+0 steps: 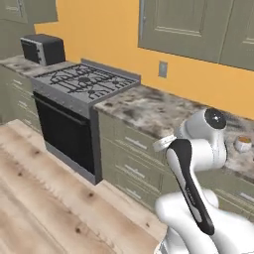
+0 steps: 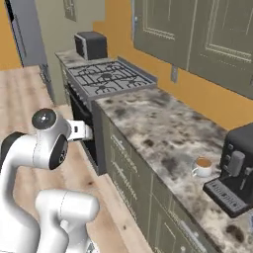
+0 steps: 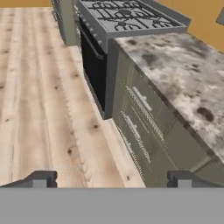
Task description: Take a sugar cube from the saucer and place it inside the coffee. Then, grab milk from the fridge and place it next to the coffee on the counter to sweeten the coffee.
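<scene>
Coffee [image 2: 201,166] sits on the bench [image 2: 163,128], right next to the black coffee machine [image 2: 234,168], touching or nearly touching its tray. We see brown liquid at the rim; whether a sugar cube is in it is too small to tell. From the left base view the same cup [image 1: 243,144] shows at the far right on the bench [image 1: 149,106], just right of the arm.

Bench runs from the machine to the gas stove [image 2: 108,79], bare stone between them. Past the stove a dark toaster oven [image 2: 91,45] stands on a short bench stretch. Beyond that, at the top left of the right base view, a tall grey fridge [image 2: 22,32] edge, doors shut as far as we can tell.

Tool [image 3: 111,179] is released: tips spread wide apart at the bottom of the hand view, nothing between them. It hangs over the wooden floor [image 3: 43,96], facing the olive cabinet fronts [image 3: 144,127] and the black oven door [image 3: 94,74], well apart from the coffee.
</scene>
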{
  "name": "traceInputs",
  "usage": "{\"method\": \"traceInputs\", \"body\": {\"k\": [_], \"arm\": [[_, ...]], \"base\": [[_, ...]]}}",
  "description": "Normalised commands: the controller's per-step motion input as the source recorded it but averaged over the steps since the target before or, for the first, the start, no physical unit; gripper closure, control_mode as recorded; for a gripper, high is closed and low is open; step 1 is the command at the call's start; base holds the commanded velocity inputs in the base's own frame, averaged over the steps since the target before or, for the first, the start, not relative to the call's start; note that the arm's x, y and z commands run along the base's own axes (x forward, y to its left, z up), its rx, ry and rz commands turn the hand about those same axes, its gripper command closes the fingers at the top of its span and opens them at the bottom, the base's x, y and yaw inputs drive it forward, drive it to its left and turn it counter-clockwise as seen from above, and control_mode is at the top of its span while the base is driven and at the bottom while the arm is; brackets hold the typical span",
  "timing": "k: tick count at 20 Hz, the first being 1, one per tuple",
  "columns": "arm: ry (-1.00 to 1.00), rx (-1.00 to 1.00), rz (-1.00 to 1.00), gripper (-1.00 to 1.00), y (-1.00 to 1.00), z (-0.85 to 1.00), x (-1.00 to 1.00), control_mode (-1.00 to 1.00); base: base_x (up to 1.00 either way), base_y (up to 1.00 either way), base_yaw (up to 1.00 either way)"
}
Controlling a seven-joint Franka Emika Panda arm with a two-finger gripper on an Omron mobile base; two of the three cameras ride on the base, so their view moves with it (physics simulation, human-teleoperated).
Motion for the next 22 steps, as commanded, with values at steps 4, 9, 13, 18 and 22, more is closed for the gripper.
{"method": "traceInputs", "body": {"k": [4, 9, 13, 18, 22], "arm": [[0.0, 0.0, 0.0, -1.0, 0.0, 0.0, 0.0, 1.0], [0.0, 0.0, 0.0, -1.0, 0.0, 0.0, 0.0, 1.0], [0.0, 0.0, 0.0, -1.0, 0.0, 0.0, 0.0, 1.0], [0.0, 0.0, 0.0, -1.0, 0.0, 0.0, 0.0, 1.0], [0.0, 0.0, 0.0, -1.0, 0.0, 0.0, 0.0, 1.0]], "base": [[0.83, 0.08, 0.7], [1.0, 0.39, 0.57], [1.0, 0.65, 0.44], [1.0, 0.71, 0.37], [1.0, 0.76, 0.31]]}}
